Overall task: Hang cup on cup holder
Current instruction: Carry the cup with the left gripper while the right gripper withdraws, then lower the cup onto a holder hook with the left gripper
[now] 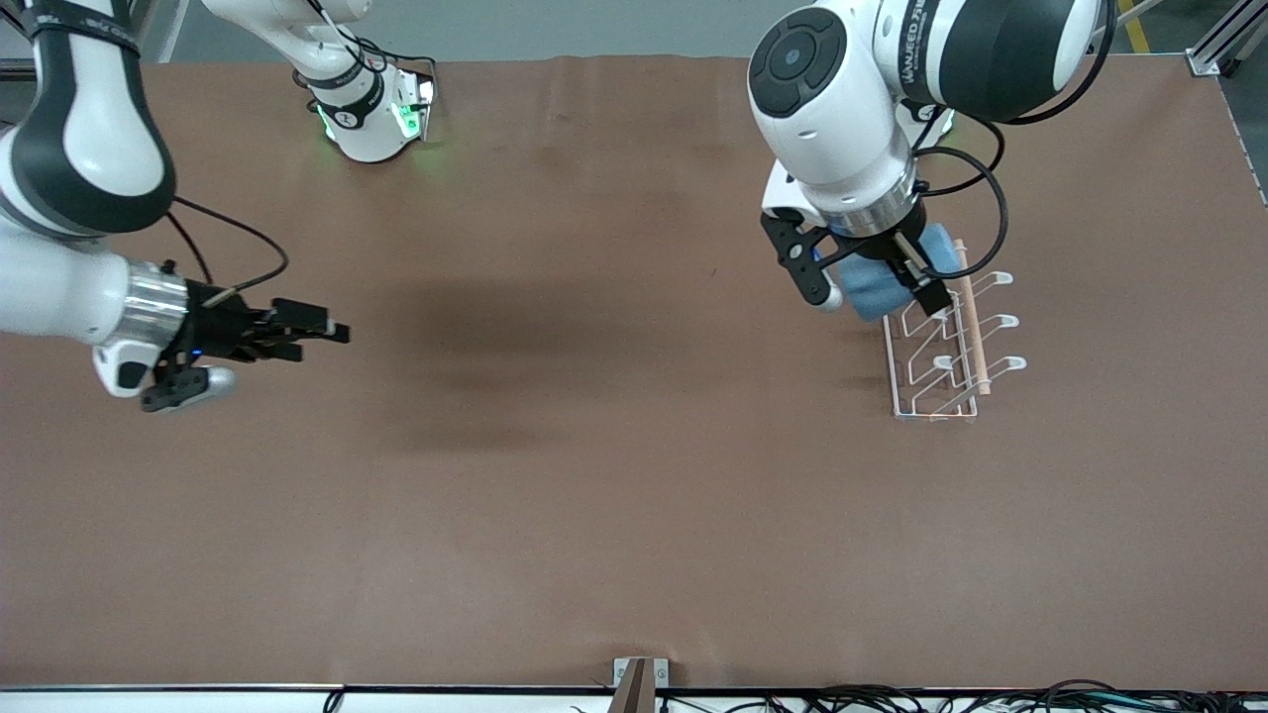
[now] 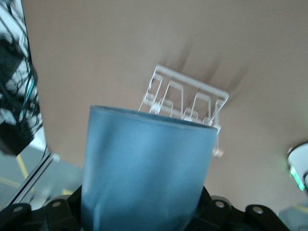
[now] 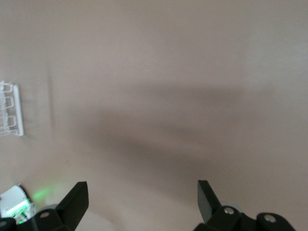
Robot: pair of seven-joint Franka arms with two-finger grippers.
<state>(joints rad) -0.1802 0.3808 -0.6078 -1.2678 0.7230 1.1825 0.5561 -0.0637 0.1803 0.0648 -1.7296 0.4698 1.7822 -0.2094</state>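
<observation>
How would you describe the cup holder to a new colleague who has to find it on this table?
Look toward the left arm's end of the brown table, just below the left gripper, which holds the blue cup. There stands the cup holder, a white wire rack. Its loop-tipped prongs and the light wooden dowel along its top set it apart.

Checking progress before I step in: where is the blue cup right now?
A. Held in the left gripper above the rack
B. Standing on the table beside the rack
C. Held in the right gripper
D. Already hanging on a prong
A: the left gripper is shut on the cup, held in the air over the cup holder; the right gripper waits open and empty.
</observation>
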